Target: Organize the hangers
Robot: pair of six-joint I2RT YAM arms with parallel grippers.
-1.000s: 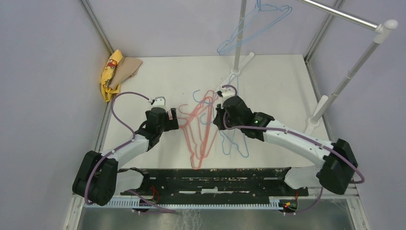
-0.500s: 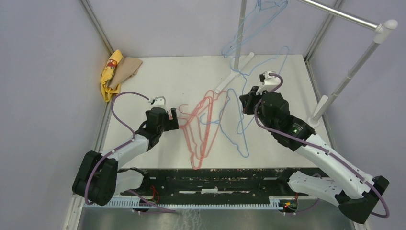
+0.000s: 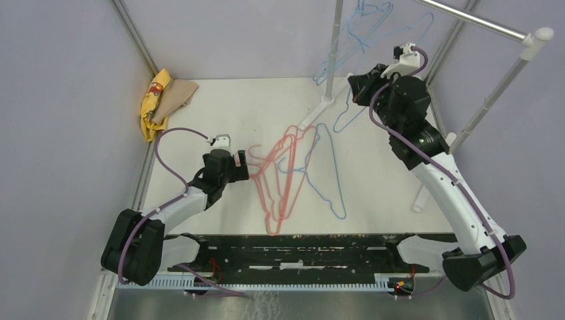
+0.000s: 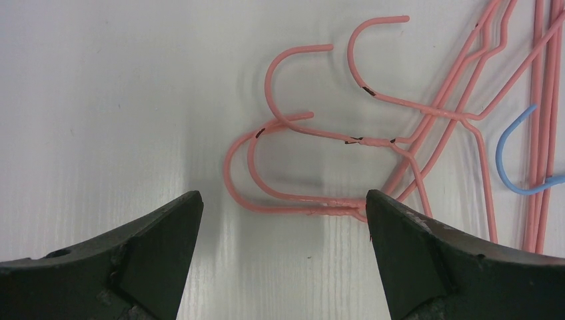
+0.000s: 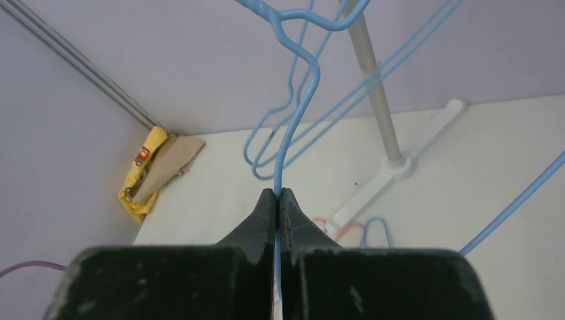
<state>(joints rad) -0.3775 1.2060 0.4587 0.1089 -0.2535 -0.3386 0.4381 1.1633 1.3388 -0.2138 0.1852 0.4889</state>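
Observation:
Several pink hangers (image 3: 278, 179) lie tangled mid-table, and one light blue hanger (image 3: 342, 216) lies beside them. Their pink hooks (image 4: 293, 133) sit just ahead of my left gripper (image 4: 283, 213), which is open and low over the table with nothing between its fingers. In the top view the left gripper (image 3: 244, 167) is at the pile's left edge. My right gripper (image 3: 355, 85) is raised at the back near the rack. It is shut (image 5: 278, 195) on the thin wire of a blue hanger (image 5: 296, 115) held in the air. Two other blue hangers hang from the rack.
The white-and-silver rack has a top bar (image 3: 476, 22), a left pole (image 3: 333, 53) with a foot (image 3: 318, 110) on the table, and a right pole (image 3: 490, 100). A yellow and tan cloth (image 3: 163, 100) lies at the back left corner.
My right arm has lifted the blue hanger off the table and swung up and back-right toward the rack. The left arm and the pink hangers have stayed still.

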